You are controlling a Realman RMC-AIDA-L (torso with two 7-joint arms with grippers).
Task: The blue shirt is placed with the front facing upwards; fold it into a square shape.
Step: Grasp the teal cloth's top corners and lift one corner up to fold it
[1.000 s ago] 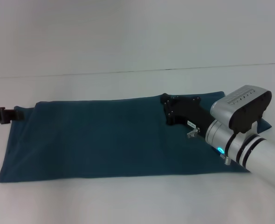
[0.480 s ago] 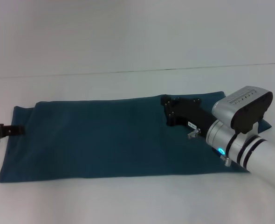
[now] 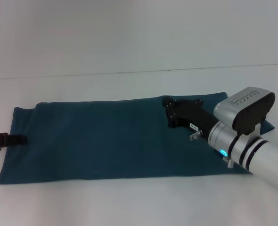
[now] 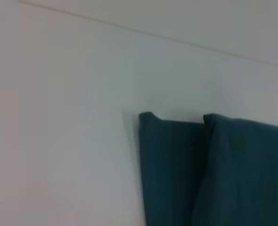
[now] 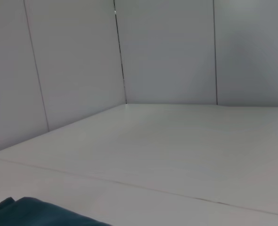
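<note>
The blue shirt [image 3: 106, 139] lies flat on the white bench [image 3: 129, 202] in front of me, already folded into a long band that runs from my left side across to my right. No print shows on the upper face; I see only plain teal cloth. Its near edge is fairly straight, and the far edge runs roughly parallel to it. At the left end a narrow folded strip lies along the short edge, and my left wrist view shows that same end as two layered corners [image 4: 176, 165] set side by side against the pale bench.

My right pincer [image 3: 169, 113] rests over the shirt's far edge, right of the middle, with the black body and silver arm reaching in across the cloth from the right. Its tips sit low on or just above the fabric, but I cannot tell how far apart they stand or whether they hold any cloth. My right wrist view catches only a small hump of teal cloth [image 5: 30, 212] at the lower corner, with the bench and pale wall panels [image 5: 167, 52] beyond.

My left pincer [image 3: 7, 140] shows at the left edge of the head view, its dark tip reaching the shirt's short left edge about halfway along. Whether it grips the hem, I cannot tell.
</note>
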